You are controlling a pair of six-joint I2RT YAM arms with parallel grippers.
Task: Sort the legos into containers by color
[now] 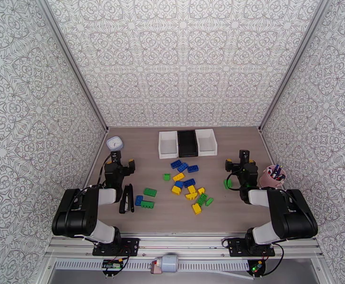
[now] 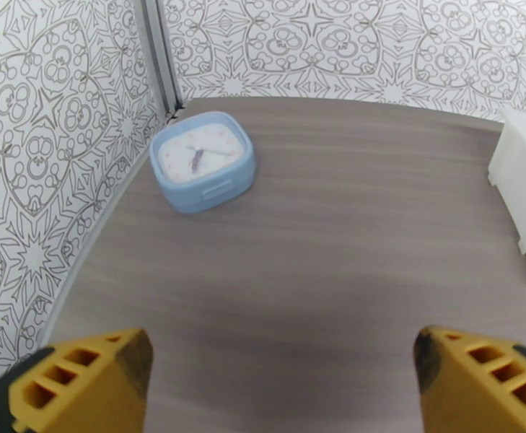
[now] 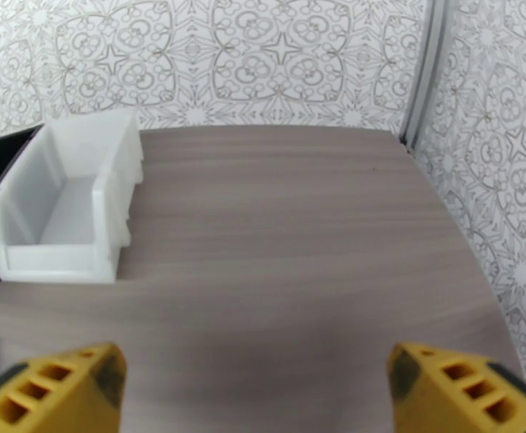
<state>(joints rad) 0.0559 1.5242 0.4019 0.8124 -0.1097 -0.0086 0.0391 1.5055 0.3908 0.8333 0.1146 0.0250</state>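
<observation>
My left arm (image 1: pixel 77 216) and right arm (image 1: pixel 290 218) are glossy black with white segments; my fingers (image 2: pixel 82 387) are yellow, with slots.

Three bins (image 1: pixel 187 143); about eighteen legos (image 1: pixel 178 176); one clock (image 1: pixel 115 143); one pen cup (image 1: pixel 268 179).

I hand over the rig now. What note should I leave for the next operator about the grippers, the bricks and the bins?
Left gripper: jaws open, empty, over bare table near the blue clock.
Right gripper: jaws open, empty, near the right white bin.
Legos: loose mid-table, before the bins; one green brick lies by the right gripper.
Done: nothing; no brick seen in any bin.
Left: sort all blue, yellow, green bricks.
</observation>
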